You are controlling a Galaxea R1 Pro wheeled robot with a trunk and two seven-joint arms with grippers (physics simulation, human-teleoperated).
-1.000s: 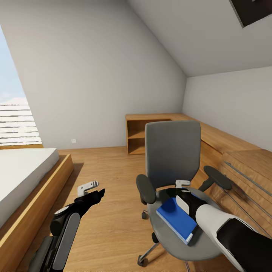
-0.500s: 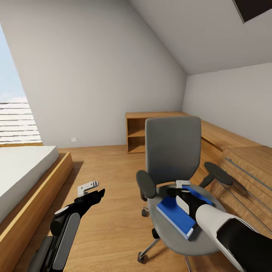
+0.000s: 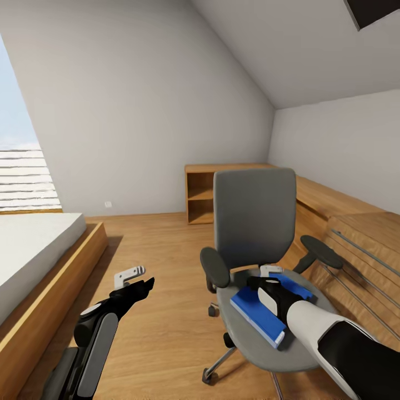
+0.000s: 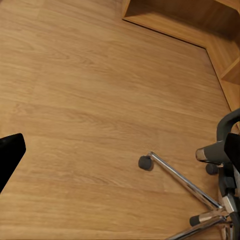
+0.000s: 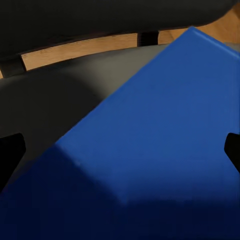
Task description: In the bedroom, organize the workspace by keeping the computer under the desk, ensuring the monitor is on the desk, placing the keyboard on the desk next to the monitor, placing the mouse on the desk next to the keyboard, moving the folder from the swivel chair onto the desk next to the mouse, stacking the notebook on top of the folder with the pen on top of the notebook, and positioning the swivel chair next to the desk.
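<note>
An attic bedroom with a sloped grey ceiling and a light wood floor (image 3: pixel 161 244). A grey upholstered swivel chair (image 3: pixel 254 222) with black armrests and a chrome star base stands in the middle of the room, beside a low light-wood cabinet run (image 3: pixel 328 203) along the right wall. A flat bright-blue rectangular folder (image 3: pixel 260 312) lies on the chair seat, angled across it.

The right gripper (image 3: pixel 270 276) — black and white, at the end of a white forearm — hangs directly over the folder, close to its top face. In the right wrist view the blue cover (image 5: pixel 150 150) spreads across the picture with the two dark fingertips (image 5: pixel 10 155) far out at either edge, so the jaws are spread wide and grip nothing.

The left gripper (image 3: pixel 133 276) is held low over bare floor, well apart from the chair; its jaws appear spread and empty. Its wrist camera looks down on a chrome chair leg and castor (image 4: pixel 145 162).

The step in hand seems to be picking the folder up off the chair. The next move likely calls for lowering to one edge of the folder and closing on it — a flat, thin thing lying flush on soft upholstery may be awkward to pinch.

A bed (image 3: pixel 33 250) on a wooden platform sits at the left.
</note>
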